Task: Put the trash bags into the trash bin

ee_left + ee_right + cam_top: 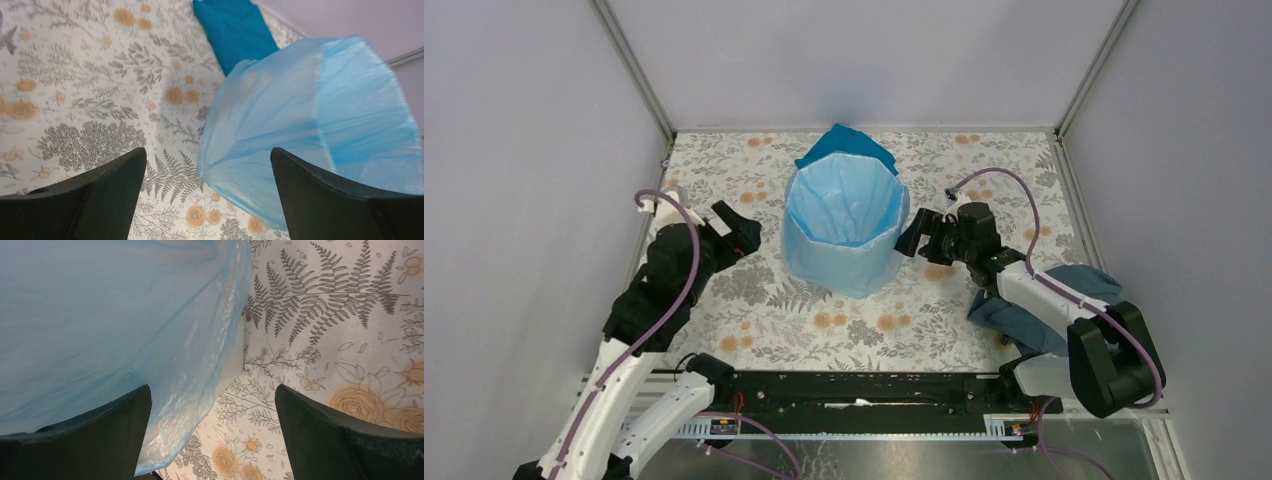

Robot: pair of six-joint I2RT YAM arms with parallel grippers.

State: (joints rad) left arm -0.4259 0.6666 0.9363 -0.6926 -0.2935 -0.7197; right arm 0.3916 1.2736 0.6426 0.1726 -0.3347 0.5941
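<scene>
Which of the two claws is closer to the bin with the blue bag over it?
The right. The right gripper sits just beside the trash bin, at its right, almost touching the trash bag draped over it; the left gripper is off its left side, with tablecloth showing between.

The white-and-black left arm [639,320] reaches forward with its black two-finger left claw [740,232] spread wide, while the white-and-black right arm [1049,295] bends leftward, its black two-finger right claw [911,238] likewise spread wide, both pointing inward.
</scene>
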